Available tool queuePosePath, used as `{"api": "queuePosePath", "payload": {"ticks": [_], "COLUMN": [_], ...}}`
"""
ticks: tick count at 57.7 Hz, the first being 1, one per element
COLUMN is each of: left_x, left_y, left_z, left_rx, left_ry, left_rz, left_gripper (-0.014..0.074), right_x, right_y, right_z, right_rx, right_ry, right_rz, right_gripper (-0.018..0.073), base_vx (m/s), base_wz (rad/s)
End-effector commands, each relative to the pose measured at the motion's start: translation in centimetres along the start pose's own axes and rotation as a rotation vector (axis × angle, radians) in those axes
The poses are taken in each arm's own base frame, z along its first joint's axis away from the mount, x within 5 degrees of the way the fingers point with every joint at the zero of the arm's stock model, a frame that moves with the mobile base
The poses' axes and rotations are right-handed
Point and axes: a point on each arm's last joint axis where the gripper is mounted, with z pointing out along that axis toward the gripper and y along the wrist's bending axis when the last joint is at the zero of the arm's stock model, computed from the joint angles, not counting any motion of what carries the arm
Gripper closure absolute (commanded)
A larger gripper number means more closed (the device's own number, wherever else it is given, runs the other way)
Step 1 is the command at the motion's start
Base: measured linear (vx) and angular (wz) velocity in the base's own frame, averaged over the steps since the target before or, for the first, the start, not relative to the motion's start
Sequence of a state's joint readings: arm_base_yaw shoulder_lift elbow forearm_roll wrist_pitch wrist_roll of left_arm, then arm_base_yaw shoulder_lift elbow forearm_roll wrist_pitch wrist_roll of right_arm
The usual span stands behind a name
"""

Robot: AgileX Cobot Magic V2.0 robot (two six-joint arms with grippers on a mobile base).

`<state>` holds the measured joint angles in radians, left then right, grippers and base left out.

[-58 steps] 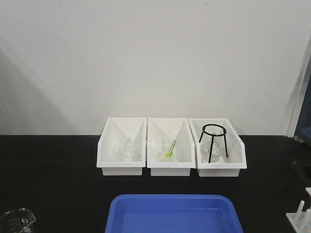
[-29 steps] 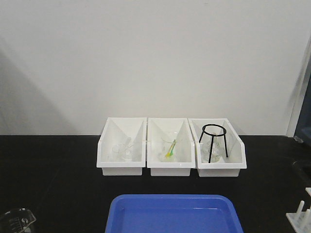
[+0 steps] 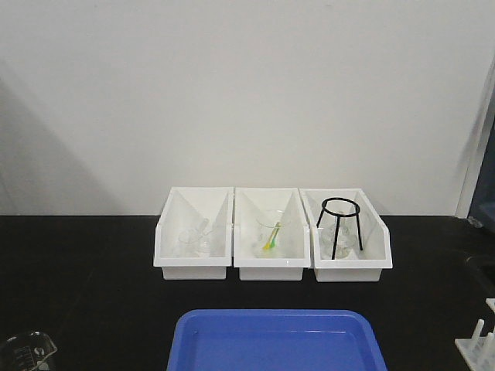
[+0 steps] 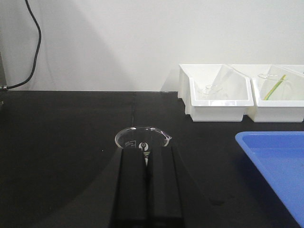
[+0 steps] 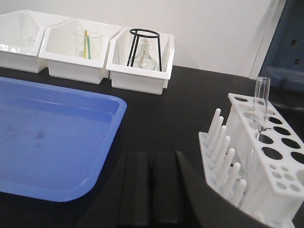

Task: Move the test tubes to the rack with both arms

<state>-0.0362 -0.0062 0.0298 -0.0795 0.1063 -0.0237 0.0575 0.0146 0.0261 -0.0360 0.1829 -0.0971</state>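
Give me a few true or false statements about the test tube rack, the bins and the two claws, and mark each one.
1. One test tube stands upright in the rack. True.
2. The black tripod sits in the leftmost white bin. False: it is in the right bin.
3. The right claw holds a test tube. False: its fingers are together and empty.
4. A glass beaker sits just beyond the left claw. True.
5. The blue tray holds several tubes. False: none show in it.
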Motion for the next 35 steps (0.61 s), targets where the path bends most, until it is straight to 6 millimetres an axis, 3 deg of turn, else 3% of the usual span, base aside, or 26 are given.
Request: {"api": "queuePosePath", "payload": {"ticks": [1,35], "left_x": [0.06,0.05], "left_y": [0.08,0.08], "left_z": [0.02,0.02], "left_rx": [-0.002,-0.002], "left_ry": [-0.073,-0.073], "left_rz": [-0.009,-0.009], "left_gripper": [0.0617,0.0617], "right_x": [-0.55,-0.62], "right_y": [-0.05,-0.07], "right_z": [-0.18,-0.16], "right_rx": [0.014,0.016], "right_ry": [-0.116,-0.122], "right_rz": [-0.008,-0.009], "right_gripper": [0.0566,0.0566], "base_vx": [0.0,0.0], "base_wz": [0.0,0.0]}}
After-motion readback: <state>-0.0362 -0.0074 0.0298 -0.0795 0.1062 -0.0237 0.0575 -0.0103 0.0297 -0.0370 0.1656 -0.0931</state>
